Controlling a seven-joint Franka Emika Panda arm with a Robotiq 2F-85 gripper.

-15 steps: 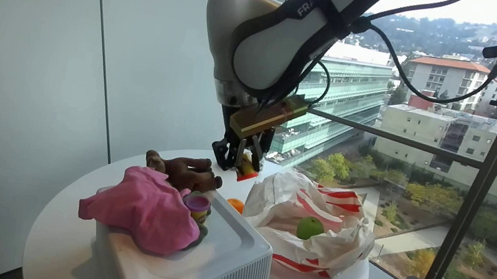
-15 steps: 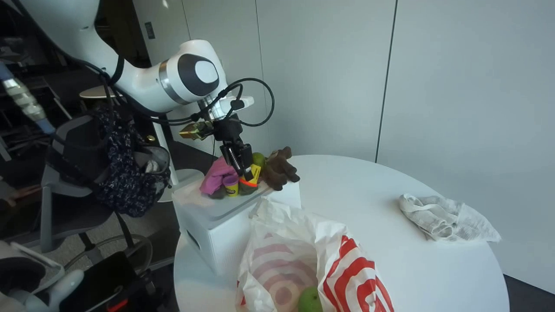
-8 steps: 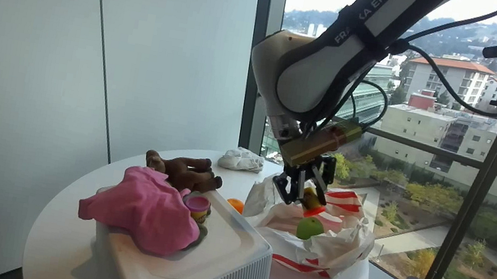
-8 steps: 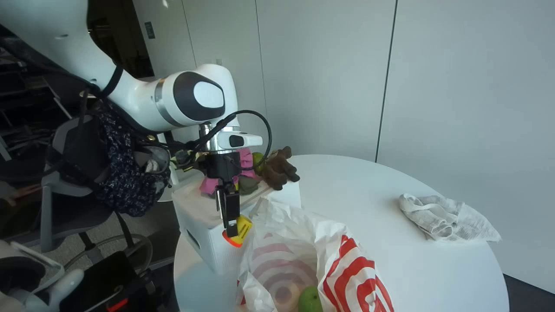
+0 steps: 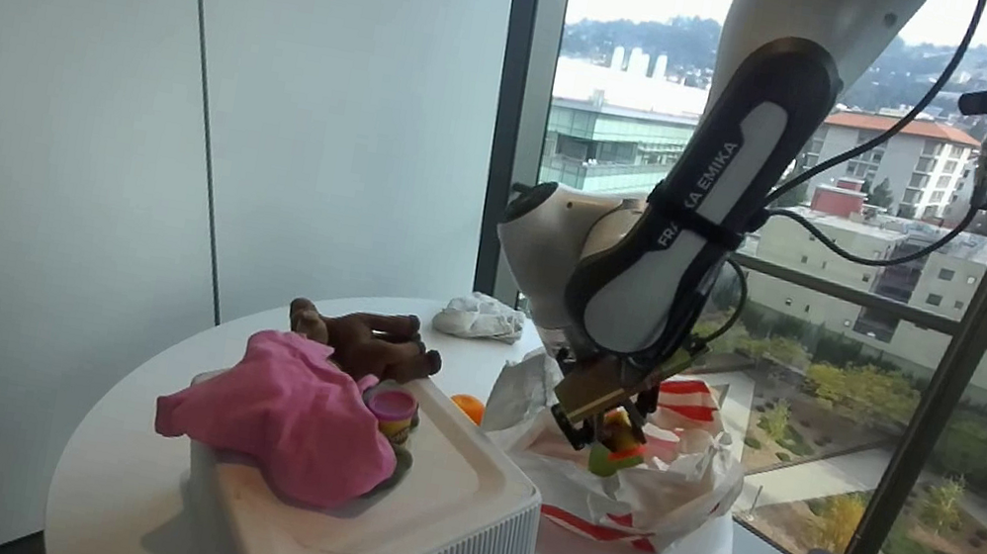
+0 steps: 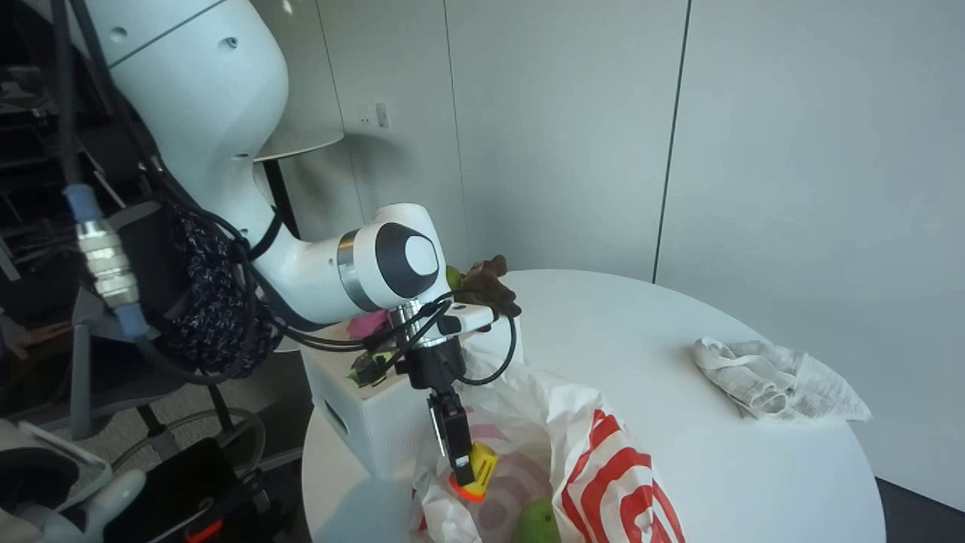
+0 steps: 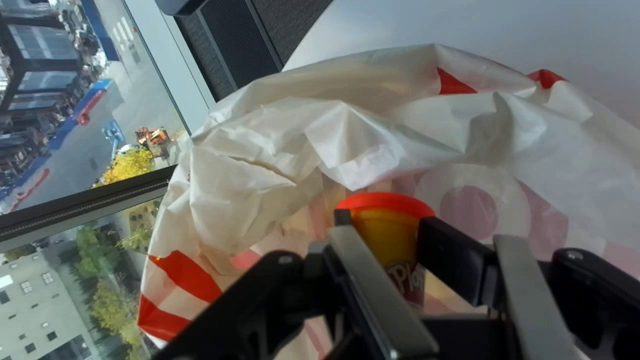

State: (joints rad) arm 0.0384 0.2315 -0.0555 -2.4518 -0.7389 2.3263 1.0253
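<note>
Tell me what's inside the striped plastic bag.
A round green object lies in the bag. The gripper holds a yellow tub above or just within the bag's opening; I can't tell which. Anything beneath its crumpled folds cannot be seen.

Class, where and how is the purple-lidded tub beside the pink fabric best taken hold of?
Likely by the round body of the purple-lidded tub, from above: it stands roughly upright, lid uppermost, and the pink fabric crowds one side.
</note>
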